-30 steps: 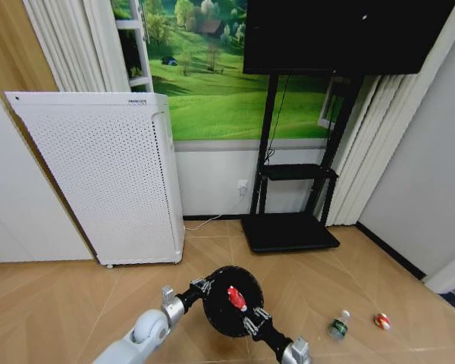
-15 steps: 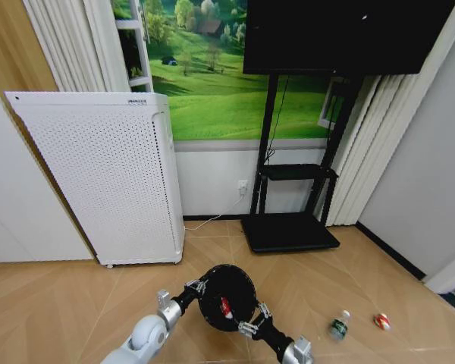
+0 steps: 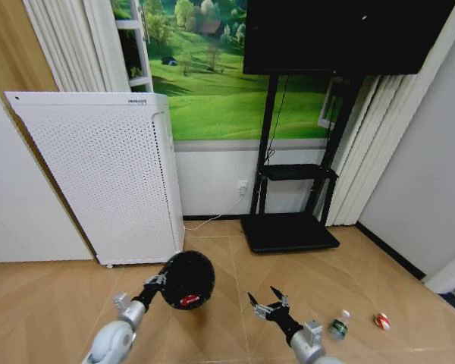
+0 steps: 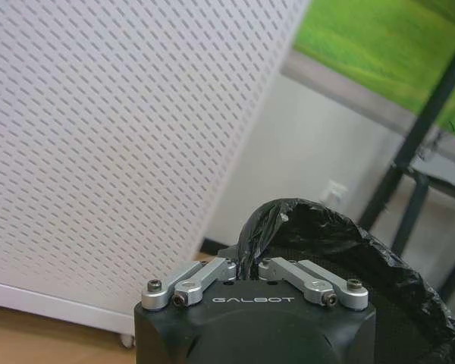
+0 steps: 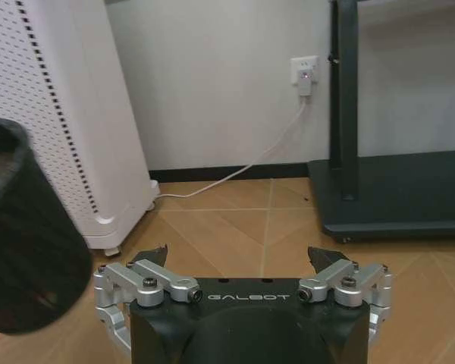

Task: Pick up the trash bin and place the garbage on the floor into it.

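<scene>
My left gripper (image 3: 158, 282) is shut on the rim of the black trash bin (image 3: 188, 277) and holds it tilted above the floor (image 3: 53, 299), left of centre. A red can (image 3: 188, 300) shows inside the bin. The left wrist view shows the left gripper (image 4: 247, 265) pinching the bin's black liner (image 4: 326, 235). My right gripper (image 3: 267, 305) is open with nothing between its fingers, apart from the bin on its left. In the right wrist view the right gripper (image 5: 239, 262) stands open and the bin (image 5: 23, 258) hangs off to one side. A clear bottle (image 3: 338, 324) and a red-and-white scrap (image 3: 381, 321) lie on the floor to the right.
A tall white perforated appliance (image 3: 106, 174) stands against the wall just behind the bin. A black TV stand (image 3: 290, 229) sits at the back centre, with a cable running to a wall socket (image 5: 305, 74). A wall closes the right side.
The right gripper let go of the bin and drew away to the right, open. The left arm carried the bin leftward.
</scene>
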Tool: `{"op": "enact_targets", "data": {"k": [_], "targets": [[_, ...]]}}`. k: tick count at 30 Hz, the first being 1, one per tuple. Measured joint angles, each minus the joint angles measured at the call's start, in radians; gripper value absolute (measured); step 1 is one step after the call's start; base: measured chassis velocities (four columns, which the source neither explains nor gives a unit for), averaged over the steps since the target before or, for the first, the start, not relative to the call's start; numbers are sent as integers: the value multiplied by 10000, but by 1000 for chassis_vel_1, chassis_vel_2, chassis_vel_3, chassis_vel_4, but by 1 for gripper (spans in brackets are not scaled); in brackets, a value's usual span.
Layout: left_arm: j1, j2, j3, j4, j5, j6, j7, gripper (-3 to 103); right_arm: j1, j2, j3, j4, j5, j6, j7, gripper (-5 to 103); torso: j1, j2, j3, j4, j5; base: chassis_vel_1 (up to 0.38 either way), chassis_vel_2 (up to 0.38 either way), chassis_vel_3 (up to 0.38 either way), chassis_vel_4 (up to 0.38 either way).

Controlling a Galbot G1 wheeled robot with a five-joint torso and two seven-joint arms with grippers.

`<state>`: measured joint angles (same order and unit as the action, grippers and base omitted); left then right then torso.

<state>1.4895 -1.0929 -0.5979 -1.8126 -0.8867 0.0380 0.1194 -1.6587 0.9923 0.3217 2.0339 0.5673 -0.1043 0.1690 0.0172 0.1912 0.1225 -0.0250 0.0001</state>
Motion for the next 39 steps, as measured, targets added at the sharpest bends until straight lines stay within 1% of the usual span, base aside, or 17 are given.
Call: {"op": "enact_targets", "data": {"k": [1, 2, 3, 11, 15, 17, 22, 25, 27, 28, 30, 31, 33, 34, 37, 38, 39], "targets": [[117, 39, -180, -145, -285, 5, -53, 7, -158, 118, 157, -22, -24, 17, 17, 100, 0, 0, 0, 0, 0, 0, 0, 0, 0], [198, 83, -240, -249, -460, 24, -80, 7, -348, 253, 305, -28, -109, 44, 16, 100, 0, 0, 0, -11, -2, 0, 0, 0, 0], [308, 88, -288, -344, -521, 32, -85, 7, -422, 337, 374, -33, -171, 70, 13, 100, 0, 1, 0, -15, -5, 0, 0, 0, 0], [690, -33, -382, -723, -399, 34, -124, 7, -439, 504, 391, -121, -288, 105, -10, 100, 0, 0, -1, -8, -4, -74, -71, 55, 43], [764, -55, -310, -974, -315, 35, -229, 7, -452, 548, 390, -591, -764, 172, -31, 100, 0, 0, 0, -6, 1, -170, -173, 179, 157], [622, -15, -233, -992, -506, 43, -480, 7, -362, 593, 426, -1010, -837, 153, 4, 100, 0, 0, 0, -9, 0, -205, -218, 196, 189], [572, -21, -214, -993, -581, 72, -558, 7, -283, 601, 435, -1169, -863, 103, 70, 100, 0, 0, 0, -9, -4, -231, -217, 202, 214], [565, -33, -191, -968, -579, 73, -620, 7, -133, 703, 426, -1378, -920, 25, 285, 100, 1, 1, 0, -10, 0, -165, -163, 198, 177], [569, -35, -190, -945, -576, 73, -642, 7, 80, 847, 390, -1613, -979, -43, 671, 100, 1, 1, 1, -7, -1, -116, -119, 133, 129], [569, -35, -190, -945, -576, 73, -642, 7, 80, 847, 390, -1613, -979, -43, 671, 100, 1, 1, 1, -7, -1, -74, -119, 133, 85], [496, 20, -158, -839, -603, 72, -654, 7, 416, 1254, 337, -2217, -1074, -86, 1474, 100, 1, 1, 0, -5, -3, -37, -31, 32, 42], [496, 20, -158, -839, -603, 72, -654, 7, 416, 1254, 337, -2217, -1074, -86, 1474, 100, 1, 1, 0, -5, -3, 0, 0, 0, 0], [416, 68, -120, -680, -616, 72, -648, 7, 783, 1558, 313, -2887, -816, -353, 1925, 100, 1, 0, 0, -12, -4, 30, 33, -20, -29], [416, 68, -120, -680, -616, 72, -648, 7, 783, 1558, 313, -2887, -816, -353, 1925, 100, 1, 0, 0, -12, -4, 60, 66, -41, -58], [464, 58, -210, -594, -632, 40, -582, 7, 1782, 1758, 244, -4544, -452, -675, 2600, 100, 1, 0, 0, -5, -4, 40, 47, -79, -53], [464, 58, -210, -594, -632, 40, -582, 7, 1782, 1758, 244, -4544, -452, -675, 2600, 100, 1, 0, 0, -5, -4, 38, 37, -76, -42], [486, 48, -241, -594, -642, 29, -553, 7, 2018, 1767, 229, -4977, -350, -711, 2783, 100, 1, 0, 0, -4, 0, 0, 0, 0, 0]]}}
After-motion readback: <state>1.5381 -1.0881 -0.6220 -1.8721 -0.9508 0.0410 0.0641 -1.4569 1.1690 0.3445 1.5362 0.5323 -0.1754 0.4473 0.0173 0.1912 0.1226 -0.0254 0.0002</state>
